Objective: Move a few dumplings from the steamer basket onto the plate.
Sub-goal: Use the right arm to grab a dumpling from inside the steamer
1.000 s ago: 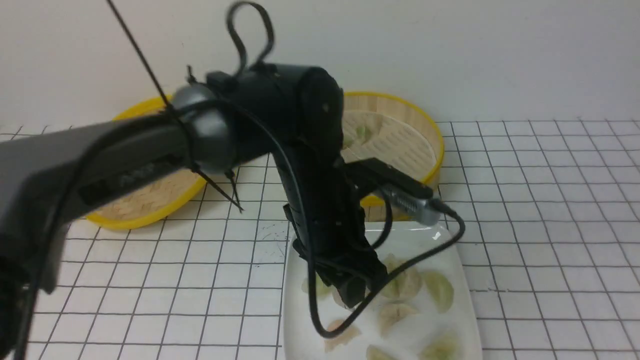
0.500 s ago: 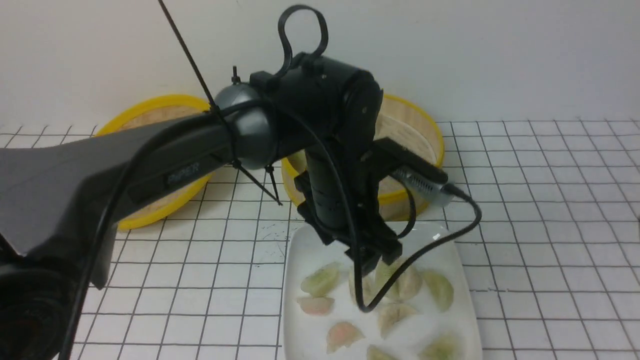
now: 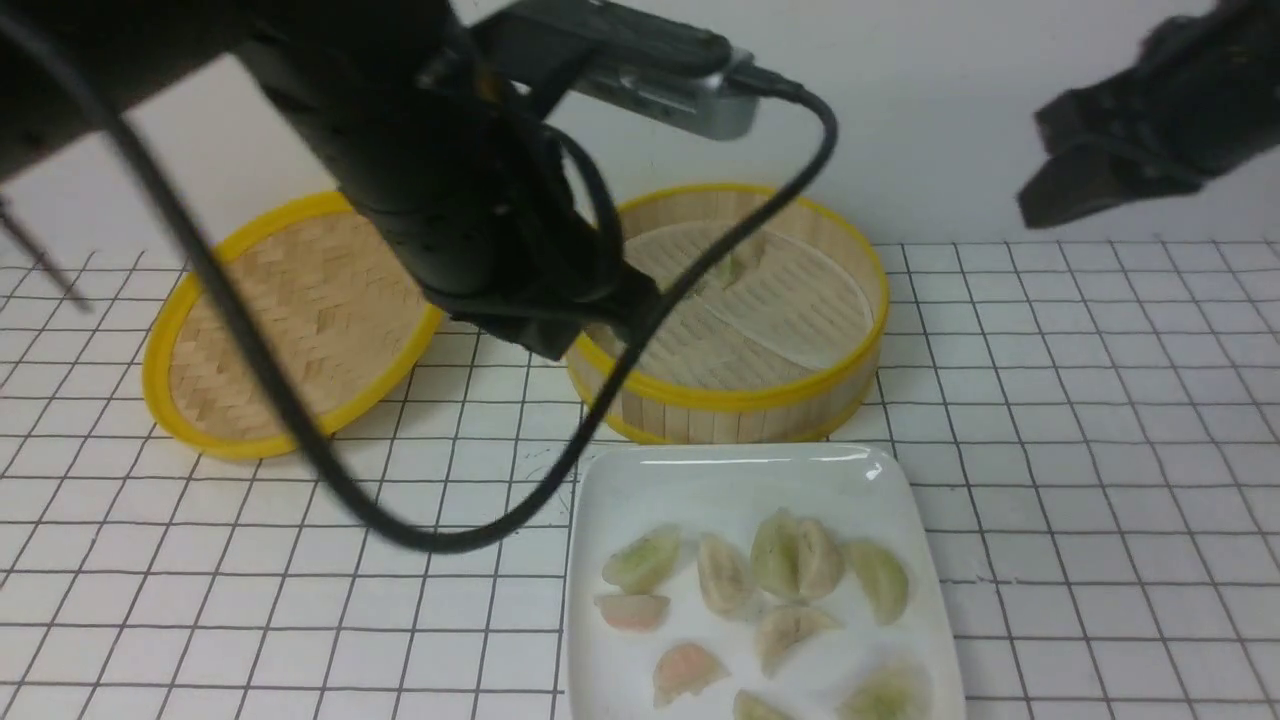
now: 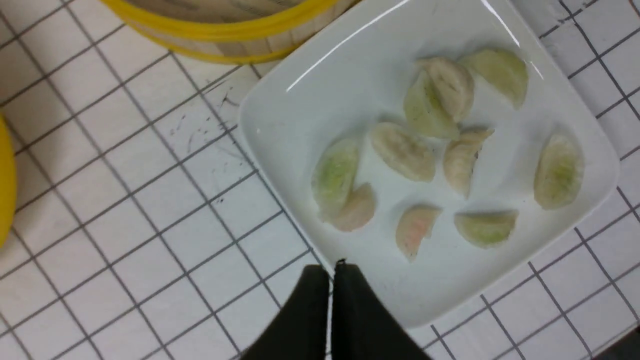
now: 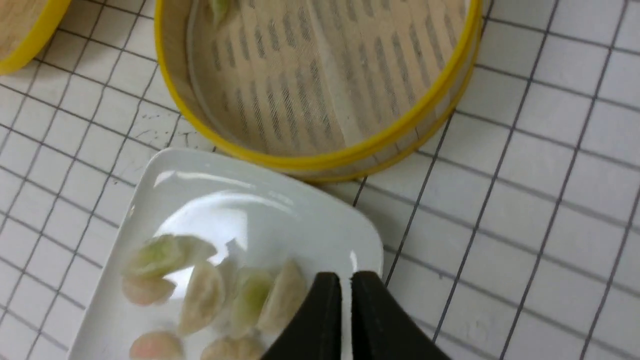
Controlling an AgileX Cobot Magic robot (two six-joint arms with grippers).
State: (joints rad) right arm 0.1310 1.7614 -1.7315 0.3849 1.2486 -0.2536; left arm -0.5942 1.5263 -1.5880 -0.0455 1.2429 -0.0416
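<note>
The white plate [image 3: 740,480] lies near the front, with several dumplings [image 3: 722,573] in green, beige and pink on it. The steamer basket [image 3: 730,400] stands just behind it and holds some dumplings at its far side. My left gripper [image 4: 332,270] is shut and empty, high above the plate's [image 4: 280,115] edge, with the dumplings [image 4: 402,152] below. My right gripper [image 5: 346,280] is shut and empty, above the plate's [image 5: 225,200] corner near the basket [image 5: 320,160]. In the front view its arm [image 3: 1130,150] is raised at the top right.
The shallow woven lid [image 3: 290,310] with a yellow rim lies left of the basket on the gridded white tabletop. My left arm [image 3: 450,180] and its cable hang over the lid and the basket's left side. A wall stands close behind.
My left arm has risen from the plate to high above the table, leaving a beige dumpling among the others. My right arm has come into view at the top right.
</note>
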